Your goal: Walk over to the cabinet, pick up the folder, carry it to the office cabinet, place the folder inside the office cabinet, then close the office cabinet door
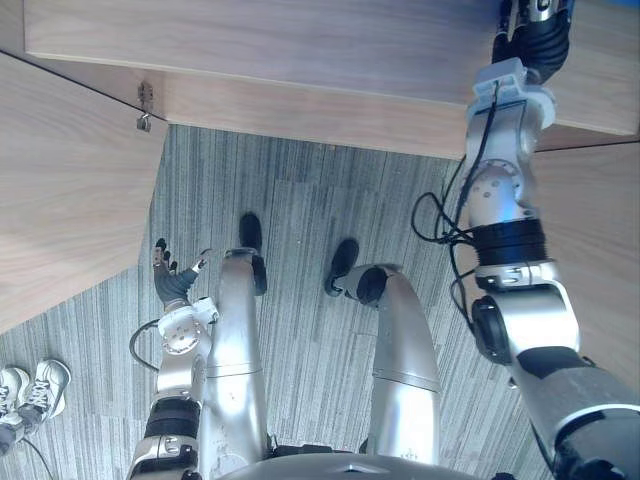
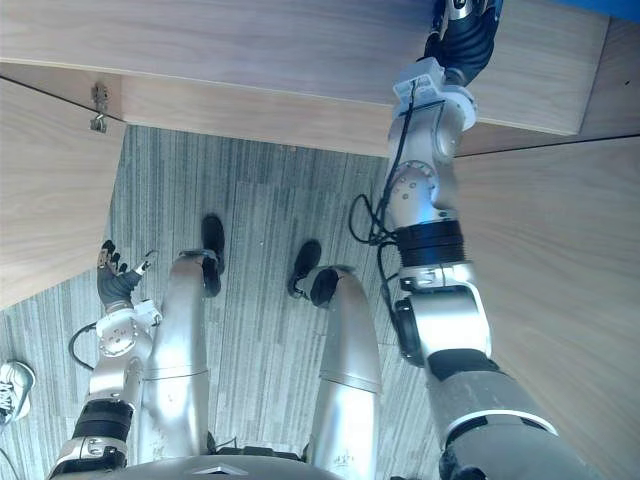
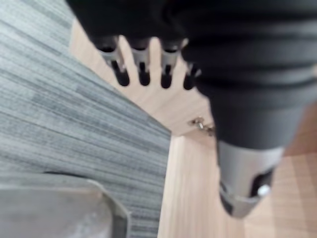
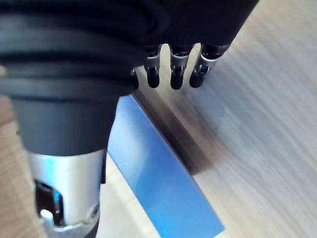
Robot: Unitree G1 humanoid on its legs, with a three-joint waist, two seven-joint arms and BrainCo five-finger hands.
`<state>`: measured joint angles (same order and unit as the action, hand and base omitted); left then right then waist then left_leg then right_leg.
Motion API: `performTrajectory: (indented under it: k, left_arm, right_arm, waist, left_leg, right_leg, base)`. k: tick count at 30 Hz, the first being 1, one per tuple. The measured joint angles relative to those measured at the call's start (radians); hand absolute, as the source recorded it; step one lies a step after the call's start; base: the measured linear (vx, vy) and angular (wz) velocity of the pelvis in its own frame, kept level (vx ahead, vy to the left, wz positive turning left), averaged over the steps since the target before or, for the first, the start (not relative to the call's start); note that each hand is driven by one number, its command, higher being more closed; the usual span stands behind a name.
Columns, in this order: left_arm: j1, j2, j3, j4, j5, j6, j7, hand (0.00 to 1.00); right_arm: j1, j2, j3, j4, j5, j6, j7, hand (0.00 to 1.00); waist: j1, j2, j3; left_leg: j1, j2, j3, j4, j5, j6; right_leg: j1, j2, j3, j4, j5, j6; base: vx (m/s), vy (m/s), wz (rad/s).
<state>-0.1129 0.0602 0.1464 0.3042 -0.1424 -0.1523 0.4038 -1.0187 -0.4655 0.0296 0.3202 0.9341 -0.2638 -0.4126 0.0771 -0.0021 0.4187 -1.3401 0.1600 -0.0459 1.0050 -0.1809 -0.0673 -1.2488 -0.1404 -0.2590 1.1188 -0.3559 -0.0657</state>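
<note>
Folder (image 4: 166, 186) just beside right hand (image 4: 124, 44)

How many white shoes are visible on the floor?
2, side by side on the floor at the robot's left: one shoe, the other partly cut off by the view's edge.

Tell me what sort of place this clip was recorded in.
Probably an office, or a mock-up of one: a grey striped carpet on the floor, light wood cabinet panels with a metal hinge, and a blue folder.
</note>
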Motion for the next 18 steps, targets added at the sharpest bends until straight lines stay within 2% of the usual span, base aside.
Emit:
performTrajectory:
  k: [4,10,15,18]
  left_arm:
    - [0.003,0.002,0.002,0.003,0.000,0.001,-0.004,0.00]
    - [0.028,0.004,0.009,0.003,0.001,-0.007,-0.020,0.00]
    - [0.027,0.017,0.012,0.021,0.007,-0.011,-0.031,0.00]
    - [0.028,0.020,0.020,0.030,0.010,-0.009,-0.037,0.00]
  right_arm:
    - [0.007,-0.118,0.047,-0.002,-0.003,0.028,0.058,0.00]
    - [0.020,-0.228,0.127,-0.001,-0.083,0.055,0.138,0.00]
    - [0.021,-0.267,0.150,0.011,-0.243,0.096,0.150,0.00]
    - [0.032,-0.272,0.156,0.011,-0.386,0.126,0.149,0.00]
  waist:
    - [-0.003,0.000,0.000]
    - [-0.010,-0.001,0.000]
    - [-0.016,-0.001,0.001]
    - [-0.016,-0.001,0.001]
  left_leg:
    - [0.007,0.006,0.002,-0.006,0.000,0.003]
    - [0.026,0.010,0.012,-0.016,-0.004,0.012]
    - [0.027,0.013,0.019,-0.015,-0.008,0.019]
    - [0.033,0.013,0.021,-0.015,-0.010,0.023]
  right_leg:
    - [0.014,0.006,-0.001,-0.019,0.010,0.004]
    - [0.033,0.008,0.000,-0.042,0.016,0.009]
    - [0.038,0.010,0.003,-0.056,0.026,0.016]
    - [0.048,0.010,0.003,-0.063,0.027,0.018]
  base:
    - [0.01,0.038,-0.07]
    - [0.01,0.034,-0.04]
    - [0.01,0.042,-0.05]
    - [0.01,0.035,-0.01]
